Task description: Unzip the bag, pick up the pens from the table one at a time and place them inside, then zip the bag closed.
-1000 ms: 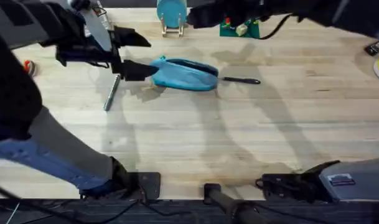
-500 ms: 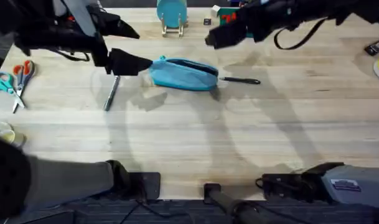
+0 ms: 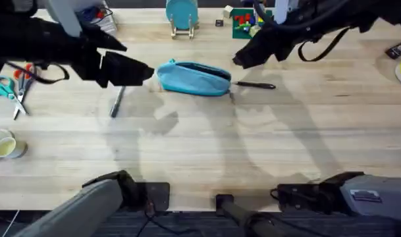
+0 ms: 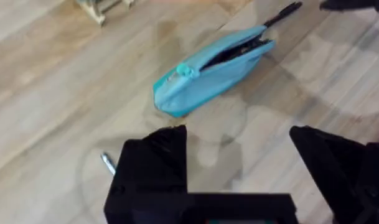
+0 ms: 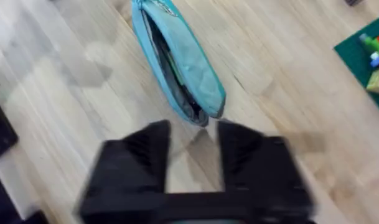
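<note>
The light blue bag (image 3: 193,78) lies across the far middle of the table (image 3: 207,151), its zipper open along the top (image 5: 177,74). A silver-grey pen (image 3: 116,102) lies to its left, and its tip shows by my left finger (image 4: 107,163). A black pen (image 3: 256,85) lies at the bag's right end (image 4: 282,12). My left gripper (image 3: 131,60) hovers just left of the bag, open wide and holding nothing (image 4: 239,165). My right gripper (image 3: 243,58) hangs above the bag's right end, open with nothing in it (image 5: 192,155).
Orange- and teal-handled scissors (image 3: 12,85) lie at the far left, with cups nearer the front. A teal disc on a wooden stand (image 3: 182,14) and a green tray of small items (image 3: 249,23) stand at the back. Bare wood lies in front of the bag.
My right gripper has come down from the back edge to the bag's right end. The left arm has swung higher and to the left, its gripper still by the bag's left end.
</note>
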